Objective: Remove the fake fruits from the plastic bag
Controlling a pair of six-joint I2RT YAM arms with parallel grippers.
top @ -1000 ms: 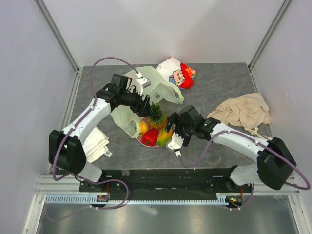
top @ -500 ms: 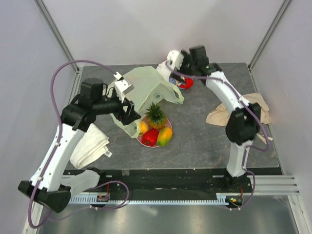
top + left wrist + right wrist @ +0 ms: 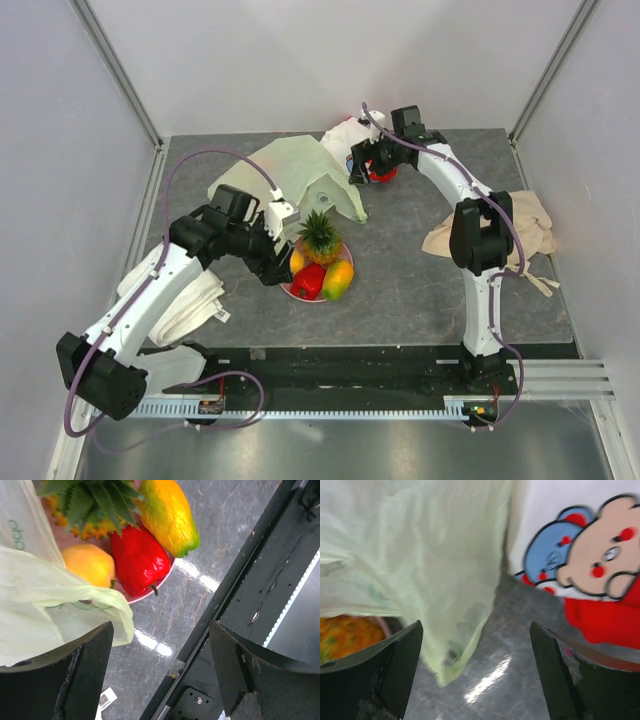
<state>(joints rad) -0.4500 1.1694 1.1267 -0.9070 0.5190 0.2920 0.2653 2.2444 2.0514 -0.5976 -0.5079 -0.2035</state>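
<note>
Fruits (image 3: 320,262) are sitting together on a pink plate (image 3: 152,591) near the middle of the table (image 3: 420,290), outside the bag. Farthest left, a white towel (image 3: 185,295) is lying by the table edge. Next to it, the left gripper (image 3: 161,630) is hovering high at the plate's left side. Its fingers (image 3: 85,675) are standing wide apart and gripping nothing. A loose fold of the pale green bag (image 3: 290,170) is draping in front of one finger and overlapping the plate's left rim, and the rest of the bag is spreading toward the back of the table.

On the plate, a peach-coloured fruit (image 3: 90,562) is resting at the left, just beside the bag fold. A pineapple (image 3: 319,235) is sitting behind it, a red pepper (image 3: 140,560) is lying at the front, and a mango (image 3: 167,515) is lying at the right.

Further right and back, a cartoon-printed pouch (image 3: 590,565) is lying just beside the bag's far corner. The right gripper (image 3: 476,627) is hanging over that spot, fingers (image 3: 380,680) spread wide with nothing between them. At the far right, a beige cloth (image 3: 500,225) is lying crumpled.
</note>
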